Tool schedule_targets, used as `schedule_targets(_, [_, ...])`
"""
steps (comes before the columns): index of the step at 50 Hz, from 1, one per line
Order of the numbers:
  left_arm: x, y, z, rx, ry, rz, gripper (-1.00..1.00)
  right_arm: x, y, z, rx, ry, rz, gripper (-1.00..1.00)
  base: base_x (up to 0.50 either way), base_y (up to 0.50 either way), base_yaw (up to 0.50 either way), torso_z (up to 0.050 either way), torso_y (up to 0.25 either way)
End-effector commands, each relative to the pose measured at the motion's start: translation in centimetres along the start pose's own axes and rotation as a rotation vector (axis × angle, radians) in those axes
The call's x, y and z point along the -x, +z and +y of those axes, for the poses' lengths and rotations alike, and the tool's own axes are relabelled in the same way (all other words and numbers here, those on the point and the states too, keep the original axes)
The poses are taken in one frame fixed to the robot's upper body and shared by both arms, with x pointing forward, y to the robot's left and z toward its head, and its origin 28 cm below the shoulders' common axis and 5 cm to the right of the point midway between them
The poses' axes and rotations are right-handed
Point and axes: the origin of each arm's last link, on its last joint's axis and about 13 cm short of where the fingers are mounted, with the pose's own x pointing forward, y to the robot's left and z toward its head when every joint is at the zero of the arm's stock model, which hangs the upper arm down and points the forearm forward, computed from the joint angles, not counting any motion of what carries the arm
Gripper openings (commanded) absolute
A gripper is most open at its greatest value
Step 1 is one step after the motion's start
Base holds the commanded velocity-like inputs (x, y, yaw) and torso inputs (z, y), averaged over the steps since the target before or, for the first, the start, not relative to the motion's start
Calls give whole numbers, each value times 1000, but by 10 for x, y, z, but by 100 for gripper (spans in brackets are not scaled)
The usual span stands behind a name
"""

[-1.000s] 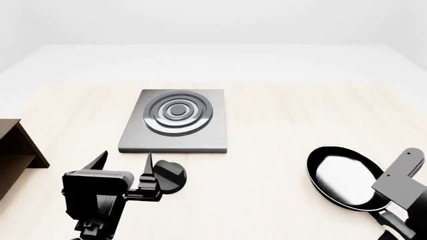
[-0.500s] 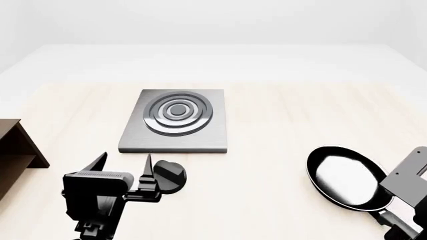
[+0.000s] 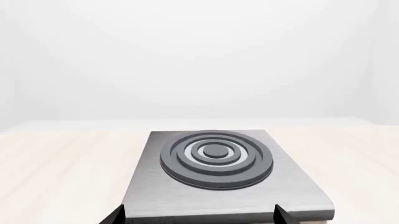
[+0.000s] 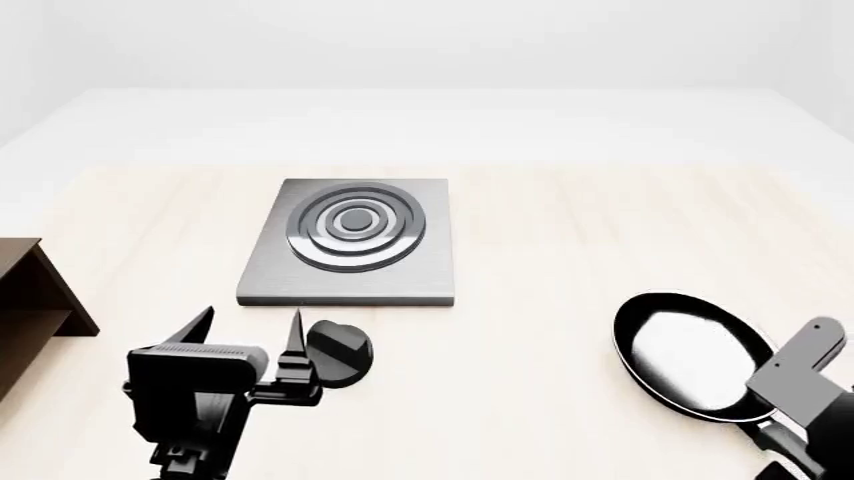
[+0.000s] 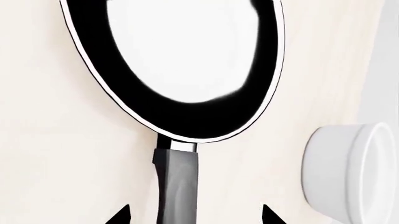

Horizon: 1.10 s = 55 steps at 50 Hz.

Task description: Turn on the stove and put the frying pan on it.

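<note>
Right wrist view puts the right gripper spread open astride the frying pan's long black handle, one fingertip showing on each side of it and neither touching it as far as can be seen. The handle's long axis runs straight out from between those tips to the round bowl of the pan, so the pan lies directly ahead of this gripper, handle end nearest. A white bowl stands just beside the handle, near one fingertip. In the head view the right gripper itself is hidden behind its wrist housing at the lower right, above the pan's handle, with the frying pan flat on the pale wooden surface, well apart from the stove, which lies forward and to the left of it. The pan is small, round, glossy black, its inside glaring white with reflected light. The left gripper is also open and holds nothing; its right fingertip stands just beside the black knob, which sits on the surface near the stove's front edge, and whether they touch cannot be told. The left wrist view looks over both fingertips onto the stove, a flat square grey plate with raised concentric rings. The right arm is plainly the nearer to the pan, the left to the knob. A brown shelf stands at the far left.
</note>
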Motion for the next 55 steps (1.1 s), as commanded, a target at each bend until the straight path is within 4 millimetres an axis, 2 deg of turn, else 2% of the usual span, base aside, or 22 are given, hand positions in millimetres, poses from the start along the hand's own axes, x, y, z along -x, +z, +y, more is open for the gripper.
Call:
schedule_targets(1, [0,-1,-1,-4,-1,4,100,-12,-4,3,-25,-18,8,100,0,0,0,0,0])
schedule_targets(26, [0,1,-1,-12,3,2,100,-32,-26,21,-23,35,89,100,0,0,0,0,0])
schedule_targets(45, [0,0,-1,-17,3,5,100,-41,-30,13,-93,-50,91,100,1,0,0,0,0])
schedule_targets(46, [0,0,-1,-19,4,5,100,-41,-30,13,-103,-50,76,-100,12,-3,0,0,0])
schedule_targets(55, [0,-1,-1,-19,6,5,100,-41,-25,11,-99,-64,33,-100,0,0,0,0,0])
